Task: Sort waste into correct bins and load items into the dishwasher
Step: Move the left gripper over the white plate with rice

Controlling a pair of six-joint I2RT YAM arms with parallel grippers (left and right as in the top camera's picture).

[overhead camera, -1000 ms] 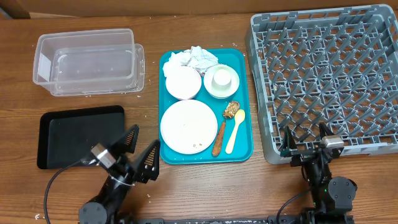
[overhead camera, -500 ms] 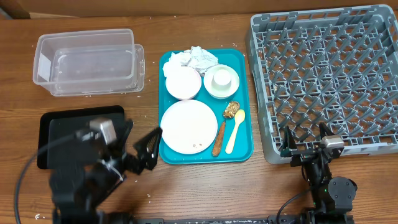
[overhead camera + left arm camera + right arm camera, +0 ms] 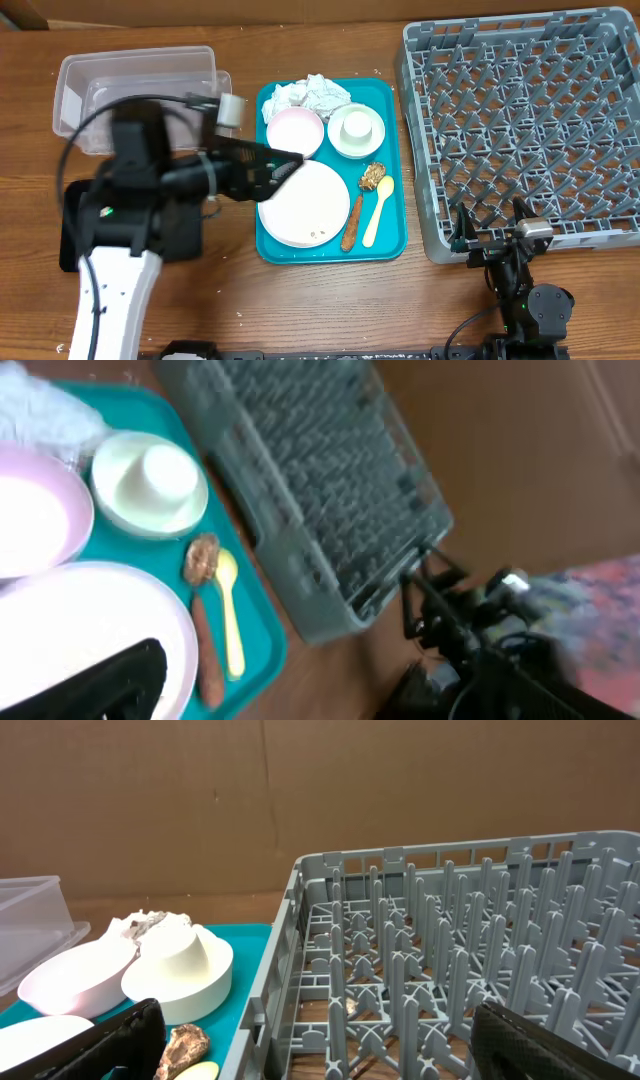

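My left gripper [image 3: 283, 172] is open and hangs over the teal tray [image 3: 393, 98], above the pale plate [image 3: 310, 210] and beside the pink bowl [image 3: 295, 130]. It holds nothing. A small white cup [image 3: 357, 126] stands upside down in a white bowl [image 3: 345, 147]. Crumpled napkins [image 3: 312, 93] lie at the tray's back. The brown lump [image 3: 373, 176], brown stick [image 3: 352, 222] and yellow spoon [image 3: 377, 212] lie at its right. My right gripper [image 3: 490, 232] is open and empty at the front edge of the grey rack [image 3: 530, 130]. No red wrapper shows.
The clear tub [image 3: 140, 95] stands at the back left. The black tray [image 3: 85, 235] lies in front of it, partly hidden under my left arm. The right wrist view shows the rack's near wall [image 3: 290, 960] and the tray's contents to its left.
My left arm has risen from the table's front edge and swung right and back. Its gripper is now over the tray's plate. The right arm has not moved.
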